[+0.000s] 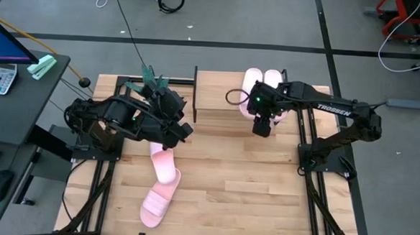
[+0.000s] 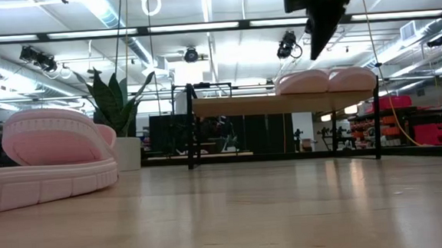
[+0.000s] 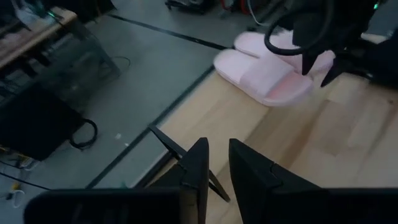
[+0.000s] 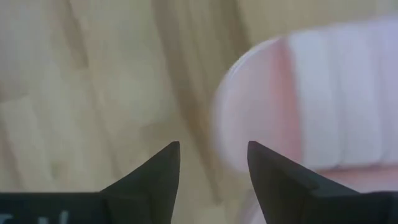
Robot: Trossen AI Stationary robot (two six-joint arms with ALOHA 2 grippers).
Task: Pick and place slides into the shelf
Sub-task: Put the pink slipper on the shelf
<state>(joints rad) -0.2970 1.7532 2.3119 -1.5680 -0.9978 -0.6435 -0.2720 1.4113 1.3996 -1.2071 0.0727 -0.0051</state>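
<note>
Slides [image 1: 262,81] pair on shelf [image 1: 214,103], long axes front-to-back, right claw [image 4: 212,163] open above, left claw [image 3: 216,163] nrly closed, empty.

Two black jointed arms, white TROSSEN lettering, green light, looping black cable

Two pale pink slides [image 1: 262,83] lie side by side atop the shelf [image 1: 218,103]; two more [image 1: 161,187] lie on the table.

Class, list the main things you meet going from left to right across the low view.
Pale pink rubber slide sandal lying on the table → green potted plant at the back of the table → low wood-topped black-framed shelf → pair of pink slides on the shelf.
</note>
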